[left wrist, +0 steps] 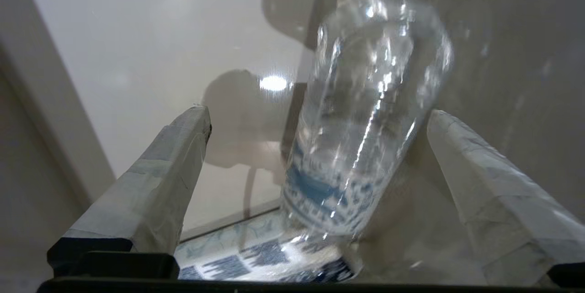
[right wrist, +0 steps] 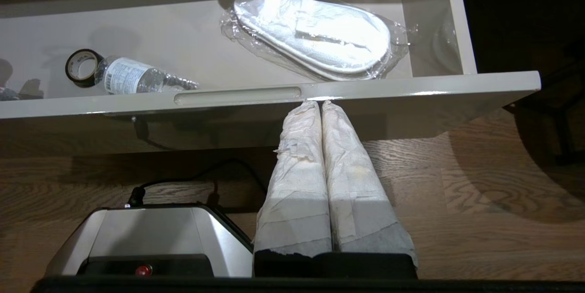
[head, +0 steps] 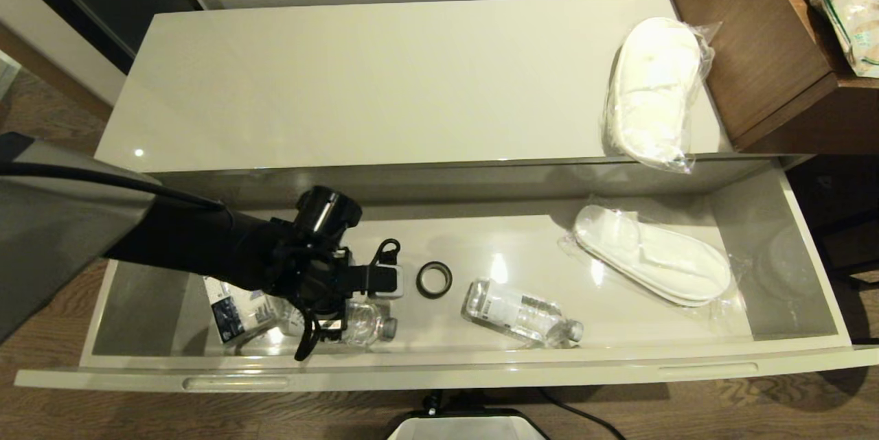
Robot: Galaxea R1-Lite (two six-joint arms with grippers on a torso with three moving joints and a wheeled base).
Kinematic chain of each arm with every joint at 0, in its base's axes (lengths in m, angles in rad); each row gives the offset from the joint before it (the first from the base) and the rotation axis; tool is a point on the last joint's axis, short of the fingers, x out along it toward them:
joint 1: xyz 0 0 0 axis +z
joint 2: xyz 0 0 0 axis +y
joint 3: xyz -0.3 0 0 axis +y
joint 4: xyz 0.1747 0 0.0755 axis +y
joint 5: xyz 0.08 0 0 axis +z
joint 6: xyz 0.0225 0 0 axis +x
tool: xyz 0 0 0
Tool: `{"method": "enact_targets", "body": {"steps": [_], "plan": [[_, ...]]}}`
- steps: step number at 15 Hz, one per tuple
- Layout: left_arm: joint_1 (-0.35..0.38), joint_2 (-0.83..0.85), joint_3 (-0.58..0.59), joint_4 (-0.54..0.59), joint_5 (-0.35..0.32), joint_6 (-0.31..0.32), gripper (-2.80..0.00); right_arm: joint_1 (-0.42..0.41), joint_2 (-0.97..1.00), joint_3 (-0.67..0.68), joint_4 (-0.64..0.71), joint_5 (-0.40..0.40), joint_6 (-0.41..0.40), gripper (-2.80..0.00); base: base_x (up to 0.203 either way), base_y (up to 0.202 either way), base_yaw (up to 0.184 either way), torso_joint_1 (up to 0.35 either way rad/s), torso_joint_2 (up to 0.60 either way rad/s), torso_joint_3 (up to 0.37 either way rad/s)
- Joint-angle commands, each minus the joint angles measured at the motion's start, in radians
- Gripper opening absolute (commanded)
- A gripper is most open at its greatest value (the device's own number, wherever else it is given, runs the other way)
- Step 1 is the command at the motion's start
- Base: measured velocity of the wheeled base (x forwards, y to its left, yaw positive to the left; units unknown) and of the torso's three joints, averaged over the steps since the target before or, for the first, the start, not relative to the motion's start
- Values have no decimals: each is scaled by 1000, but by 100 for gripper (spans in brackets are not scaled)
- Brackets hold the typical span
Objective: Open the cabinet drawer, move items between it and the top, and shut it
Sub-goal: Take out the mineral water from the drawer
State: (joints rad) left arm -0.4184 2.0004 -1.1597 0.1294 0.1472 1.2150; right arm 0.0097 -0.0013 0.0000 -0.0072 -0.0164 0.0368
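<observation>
The top carries one slipper pair (wrapped).

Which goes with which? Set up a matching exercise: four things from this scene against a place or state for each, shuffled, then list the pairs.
Things
A. left gripper
B. right gripper
C. black ring
D. cabinet drawer

Places or states
1. shut, outside the drawer by its front panel
2. pulled open
3. open, fingers either side of a water bottle
4. lying flat on the drawer floor

Pairs: A-3, B-1, C-4, D-2

drawer: two bottles left, slippers right; top: slipper pack right
</observation>
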Motion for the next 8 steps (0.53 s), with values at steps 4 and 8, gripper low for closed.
{"method": "enact_targets", "body": {"steps": [4, 8], "plan": [[47, -35, 61, -2, -37, 88, 0, 1, -16, 3, 0, 0, 0, -280, 0, 0, 0, 0, 0, 0], [47, -52, 127, -5, -38, 115, 0, 1, -16, 3, 0, 0, 0, -280, 0, 0, 0, 0, 0, 0]]}}
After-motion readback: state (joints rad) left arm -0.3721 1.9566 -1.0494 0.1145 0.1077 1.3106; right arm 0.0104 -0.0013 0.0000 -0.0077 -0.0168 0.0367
